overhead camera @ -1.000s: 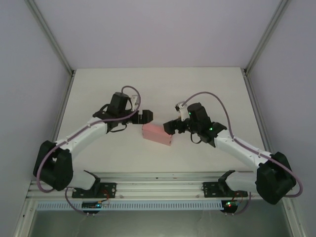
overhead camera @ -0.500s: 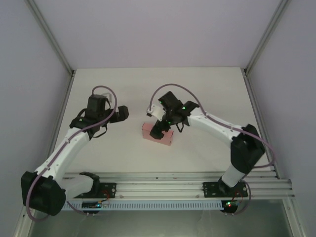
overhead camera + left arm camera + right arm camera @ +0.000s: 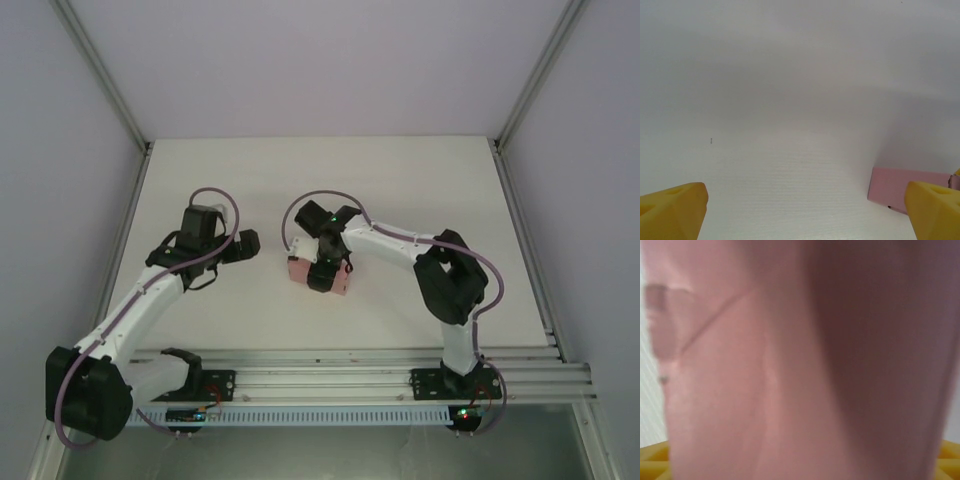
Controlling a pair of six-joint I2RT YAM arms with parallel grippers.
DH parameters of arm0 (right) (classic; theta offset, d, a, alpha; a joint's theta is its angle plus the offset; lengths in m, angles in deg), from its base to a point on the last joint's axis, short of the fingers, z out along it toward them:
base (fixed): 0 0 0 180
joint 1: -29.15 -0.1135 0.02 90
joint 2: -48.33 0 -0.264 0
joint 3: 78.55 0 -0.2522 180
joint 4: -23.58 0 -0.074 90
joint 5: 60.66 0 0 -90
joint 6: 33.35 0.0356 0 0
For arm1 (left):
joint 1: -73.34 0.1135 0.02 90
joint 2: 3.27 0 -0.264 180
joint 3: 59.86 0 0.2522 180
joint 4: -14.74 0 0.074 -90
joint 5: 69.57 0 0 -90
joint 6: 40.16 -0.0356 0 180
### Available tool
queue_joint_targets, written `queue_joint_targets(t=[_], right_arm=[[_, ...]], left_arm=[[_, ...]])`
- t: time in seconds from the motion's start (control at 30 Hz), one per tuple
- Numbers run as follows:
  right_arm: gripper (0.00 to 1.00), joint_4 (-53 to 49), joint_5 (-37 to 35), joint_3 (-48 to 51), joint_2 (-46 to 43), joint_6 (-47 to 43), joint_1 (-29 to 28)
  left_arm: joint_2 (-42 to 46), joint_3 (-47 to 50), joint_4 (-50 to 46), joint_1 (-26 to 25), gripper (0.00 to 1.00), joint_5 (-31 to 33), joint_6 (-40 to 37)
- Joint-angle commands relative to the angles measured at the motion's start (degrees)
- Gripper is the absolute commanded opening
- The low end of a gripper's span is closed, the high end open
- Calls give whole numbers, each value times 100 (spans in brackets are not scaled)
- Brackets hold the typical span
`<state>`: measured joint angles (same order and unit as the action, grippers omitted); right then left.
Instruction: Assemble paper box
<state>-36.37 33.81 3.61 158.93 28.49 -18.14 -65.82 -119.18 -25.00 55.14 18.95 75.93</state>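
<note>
A: Looking at the pink paper box (image 3: 297, 272), where does it sit?
B: On the white table (image 3: 420, 180), right under the right gripper (image 3: 322, 272). The gripper's yellow fingers (image 3: 652, 457) straddle the card, but I cannot tell whether they pinch it.
A: And the left gripper (image 3: 250, 243)?
B: Off the box's left side, near but not touching, jaws spread wide. One end of the box shows beside its right finger.

**Robot test cell in a lab**

Pale lilac panel walls (image 3: 330, 60) and grey metal corner posts (image 3: 100, 70) box in a white rectangular table (image 3: 420, 170). Along its near edge, a slotted aluminium rail (image 3: 320, 372) carries a white-and-black left robot arm (image 3: 140, 300) and a matching right robot arm (image 3: 395, 240).
</note>
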Motion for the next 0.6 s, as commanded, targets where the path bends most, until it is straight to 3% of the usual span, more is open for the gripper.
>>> queue_joint_targets(t=[0.0, 0.1, 0.3, 0.43, 0.57], right_arm=[[53, -236, -105, -214, -3, -235, -4], [36, -203, -118, -223, -139, -350, -8], [30, 119, -773, -201, -492, -1094, -17], [27, 1102, -2028, 177, -696, -2209, -59], [28, 2917, -2663, 924, -755, -3598, 28]], left_arm=[[222, 12, 34, 27, 100, -58, -71], [317, 34, 58, 27, 100, -89, -103], [508, 45, 75, 27, 100, 33, -138], [577, 73, 41, 27, 100, 173, -130], [604, 91, -4, 27, 100, 306, -86]])
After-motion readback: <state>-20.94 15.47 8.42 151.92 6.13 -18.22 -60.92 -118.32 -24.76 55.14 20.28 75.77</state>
